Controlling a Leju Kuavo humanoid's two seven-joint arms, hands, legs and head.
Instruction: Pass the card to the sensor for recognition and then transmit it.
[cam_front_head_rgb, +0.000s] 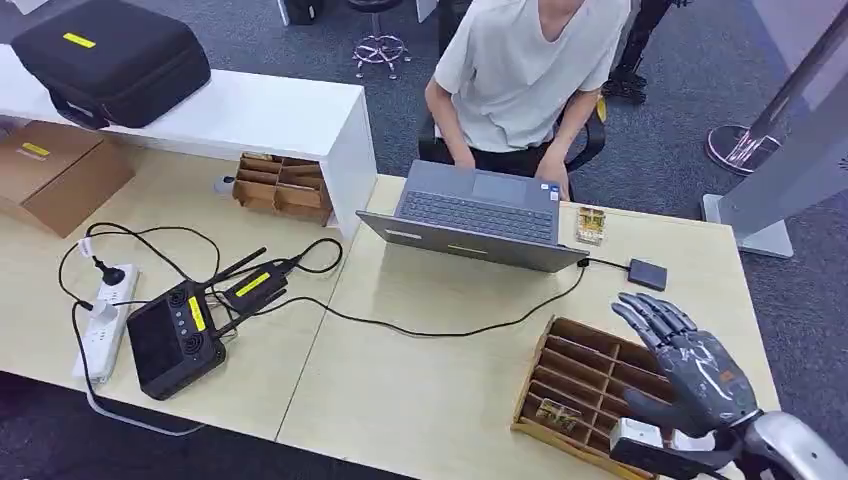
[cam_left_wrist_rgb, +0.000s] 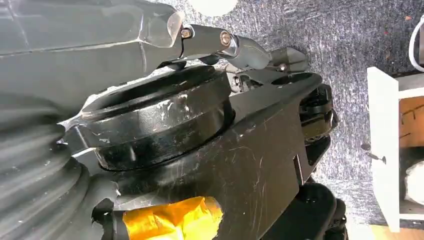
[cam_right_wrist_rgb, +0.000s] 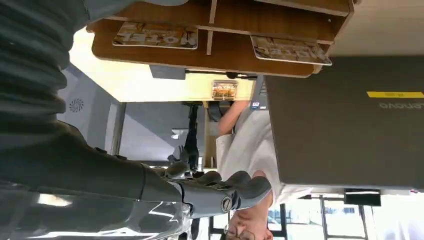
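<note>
Across the pale desk (cam_front_head_rgb: 430, 400), my right hand (cam_front_head_rgb: 690, 375) hovers spread and empty over the slotted tray (cam_front_head_rgb: 580, 375), a card (cam_front_head_rgb: 557, 415) lying flat in a slot just left of it.

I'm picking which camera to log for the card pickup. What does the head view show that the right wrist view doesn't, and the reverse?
Head view alone: the power strip, the black controller, the black case.
Right wrist view alone: two printed cards lying in the tray's slots.
Both: the wooden tray, laptop, seated person, and the open right hand.
</note>
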